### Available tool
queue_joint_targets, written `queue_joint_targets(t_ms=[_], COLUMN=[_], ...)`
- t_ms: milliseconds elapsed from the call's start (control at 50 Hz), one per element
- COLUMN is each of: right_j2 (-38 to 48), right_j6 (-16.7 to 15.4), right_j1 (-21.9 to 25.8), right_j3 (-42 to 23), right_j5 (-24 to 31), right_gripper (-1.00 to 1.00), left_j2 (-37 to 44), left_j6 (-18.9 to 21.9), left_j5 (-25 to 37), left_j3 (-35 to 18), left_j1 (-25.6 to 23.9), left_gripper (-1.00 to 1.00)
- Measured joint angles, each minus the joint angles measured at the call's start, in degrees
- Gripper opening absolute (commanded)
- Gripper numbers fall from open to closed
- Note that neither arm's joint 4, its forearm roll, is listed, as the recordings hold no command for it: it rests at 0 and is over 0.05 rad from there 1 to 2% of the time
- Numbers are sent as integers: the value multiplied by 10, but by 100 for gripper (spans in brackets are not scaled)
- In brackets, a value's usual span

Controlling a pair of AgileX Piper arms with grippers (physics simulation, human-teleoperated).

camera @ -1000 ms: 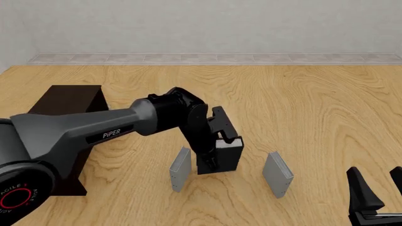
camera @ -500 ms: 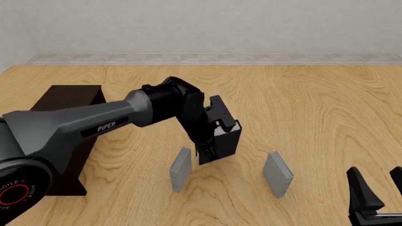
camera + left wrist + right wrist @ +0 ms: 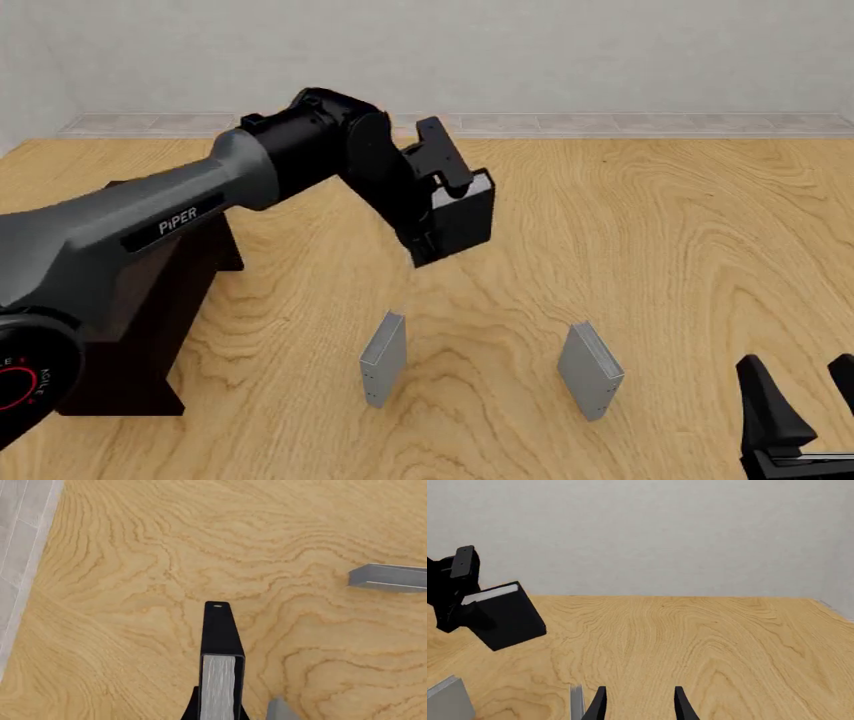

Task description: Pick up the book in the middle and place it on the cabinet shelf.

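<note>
Above the two grey books [image 3: 383,372], my left gripper [image 3: 447,215] grasps the black hardcover [image 3: 458,222], lifted clear for the cabinet [image 3: 134,330]. My right gripper [image 3: 801,400] idles, fingers spread.

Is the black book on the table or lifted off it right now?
Lifted. The left gripper holds the black book tilted in the air above the two grey books.

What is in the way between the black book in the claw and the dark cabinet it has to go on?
Nothing visible. The left claw holds the black book up in the air, tilted, above the table. The cabinet sits off to its left with only the arm over it. The two grey books stand lower and nearer the camera, out of the path.
</note>
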Motion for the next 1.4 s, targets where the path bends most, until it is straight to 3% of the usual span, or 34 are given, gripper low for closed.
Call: queue_joint_targets(t_ms=[140, 280, 840, 1040, 1400], right_j2=[0, 0, 0, 0, 0], right_j6=[0, 0, 0, 0, 0], right_j1=[0, 0, 0, 0, 0], right_j3=[0, 0, 0, 0, 0], right_j5=[0, 0, 0, 0, 0], right_gripper=[100, 100, 100, 100, 100], left_j2=[-9, -36, -183, -217, -252], left_j6=[27, 72, 323, 366, 397], left_j5=[-25, -77, -290, -295, -287], left_j3=[0, 41, 301, 312, 297], left_j1=[28, 59, 171, 202, 247], left_gripper=[-100, -100, -100, -100, -100])
